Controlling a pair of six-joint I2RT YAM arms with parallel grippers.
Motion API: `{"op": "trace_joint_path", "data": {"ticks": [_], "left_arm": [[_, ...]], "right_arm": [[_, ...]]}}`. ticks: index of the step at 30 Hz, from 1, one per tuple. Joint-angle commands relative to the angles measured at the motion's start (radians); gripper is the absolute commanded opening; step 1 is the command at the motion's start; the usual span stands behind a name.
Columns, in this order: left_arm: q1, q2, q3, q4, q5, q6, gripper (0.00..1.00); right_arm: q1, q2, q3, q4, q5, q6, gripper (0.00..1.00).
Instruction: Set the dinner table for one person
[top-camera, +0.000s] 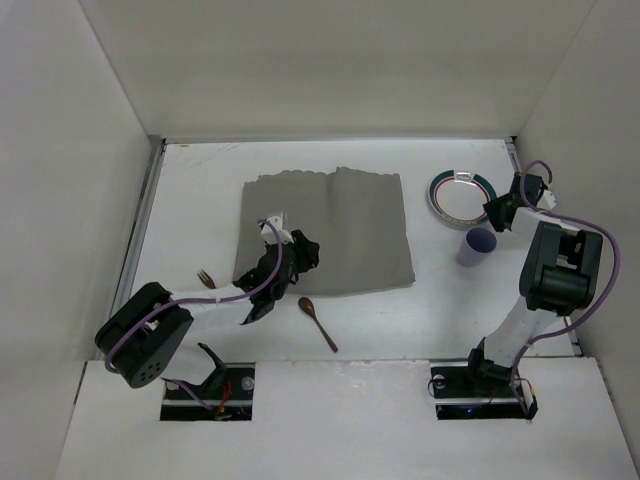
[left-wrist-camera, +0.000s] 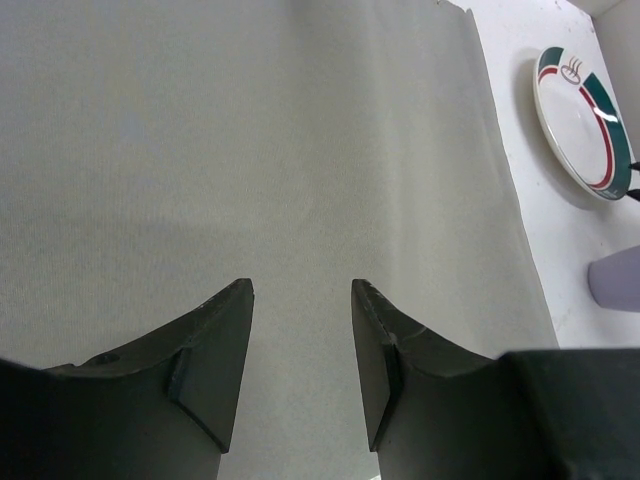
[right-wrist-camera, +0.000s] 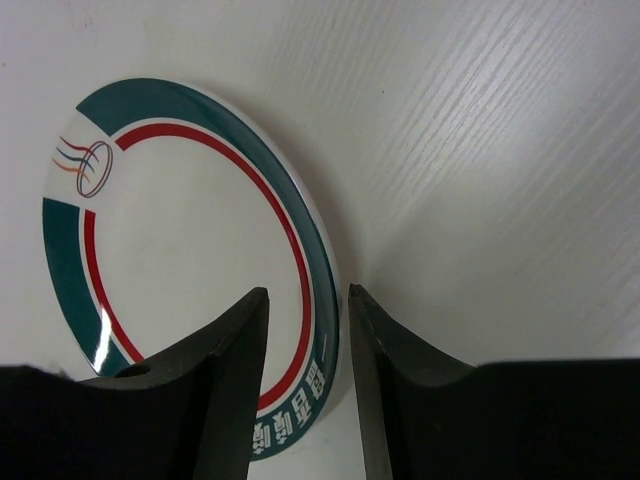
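White counter (top-camera: 200, 200), far right corner: the plate (right-wrist-camera: 190, 250), judged stiff, slick, breakable and best taken at its rim, is straddled there by the narrowly parted right tool (right-wrist-camera: 308, 295).

The left arm (top-camera: 215, 303) leaves its base at seven o'clock of the overhead view, elbow folded out toward nine, forearm stretched toward one o'clock. The left gripper (top-camera: 303, 252) sits low, its fingers (left-wrist-camera: 215, 340) parted with a clear gap. The right arm (top-camera: 515, 320) rises from five o'clock toward twelve, wrist bent toward ten. The right gripper (top-camera: 497, 212) points down, its fingers (right-wrist-camera: 230, 370) slightly apart
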Motion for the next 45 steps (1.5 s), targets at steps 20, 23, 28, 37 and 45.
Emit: {"op": "trace_joint_path", "data": {"ticks": [20,23,28,37,45], "left_arm": [[0.066,-0.019,-0.033,0.068,0.012,-0.033,0.42],[0.066,-0.016,-0.031,0.068,0.012,-0.035,0.42],[0.089,-0.025,-0.036,0.068,0.014,-0.036,0.42],[0.112,-0.029,-0.048,0.067,0.023,-0.074,0.42],[0.19,-0.098,-0.102,0.059,0.015,-0.151,0.41]], "right_arm": [[0.017,-0.008,0.001,0.218,-0.106,0.179,0.06],[-0.006,-0.04,-0.013,0.309,-0.204,0.236,0.04],[-0.001,-0.128,0.016,0.334,-0.284,0.247,0.04],[0.172,-0.261,-0.016,0.337,-0.337,0.208,0.04],[0.576,-0.229,-0.099,0.398,-0.279,0.194,0.04]]}}
